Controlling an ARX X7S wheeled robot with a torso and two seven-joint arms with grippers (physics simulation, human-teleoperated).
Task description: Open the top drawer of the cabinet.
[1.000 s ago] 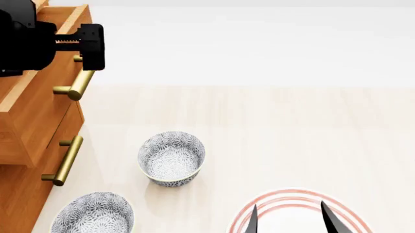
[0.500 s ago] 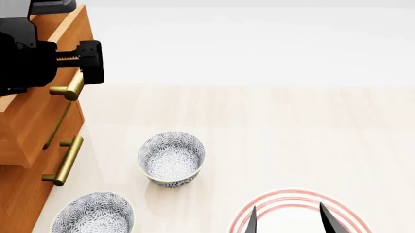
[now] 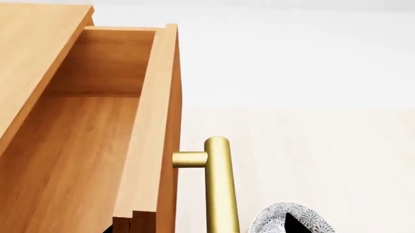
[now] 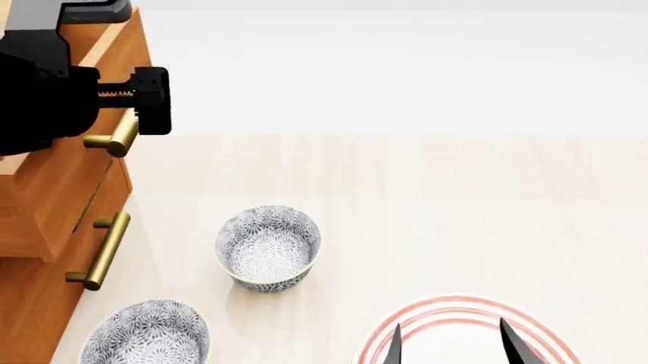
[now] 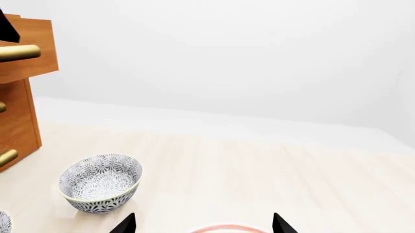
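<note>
Both jaws: our left gripper [image 4: 150, 101] now sits above the brass handle [image 4: 114, 140], its spread unclear; our right gripper [image 4: 453, 343] gapes. At the counter's left edge, the top drawer [image 3: 97, 145] stands pulled out.

The cabinet [image 4: 45, 220] is orange-brown wood with a smooth, satin finish and faint grain, and the top drawer [image 3: 155, 131] shows paler, matt wood on its inner box; its bar handle [image 3: 219, 184] looks like brushed brass with a soft metallic sheen. The left gripper [image 4: 152, 102] is matt black, seemingly plastic, with a ridged threaded rod showing between its parts. The two bowls [image 4: 267, 248] [image 4: 145, 334] look like glazed ceramic with a fine grey-blue pattern, and the bench [image 4: 435, 205] is pale, smooth, matt wood.
</note>
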